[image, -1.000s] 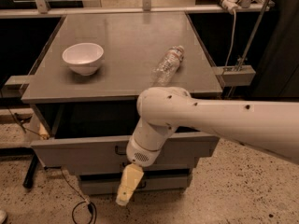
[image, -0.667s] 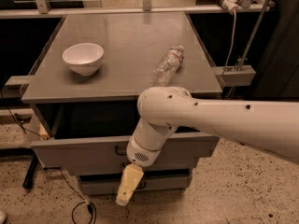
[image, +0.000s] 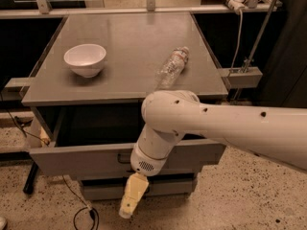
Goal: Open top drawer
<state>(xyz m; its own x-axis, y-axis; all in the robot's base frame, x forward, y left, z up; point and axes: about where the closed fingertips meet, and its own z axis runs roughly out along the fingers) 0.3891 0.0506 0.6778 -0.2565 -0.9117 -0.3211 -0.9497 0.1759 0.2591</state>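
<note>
The top drawer (image: 81, 161) of the grey cabinet stands pulled out toward me, its dark inside (image: 96, 126) showing under the tabletop. Its black handle (image: 123, 158) is mostly hidden behind my arm's white wrist. My gripper (image: 130, 202) hangs pointing down in front of the drawer front, just below the handle and over the lower drawer (image: 103, 189). It holds nothing that I can see.
On the grey tabletop (image: 129, 37) a white bowl (image: 85, 59) sits at the left and a clear plastic bottle (image: 171, 67) lies on its side at the right. A black cable (image: 79, 213) lies on the speckled floor at the front left. My white arm crosses in from the right.
</note>
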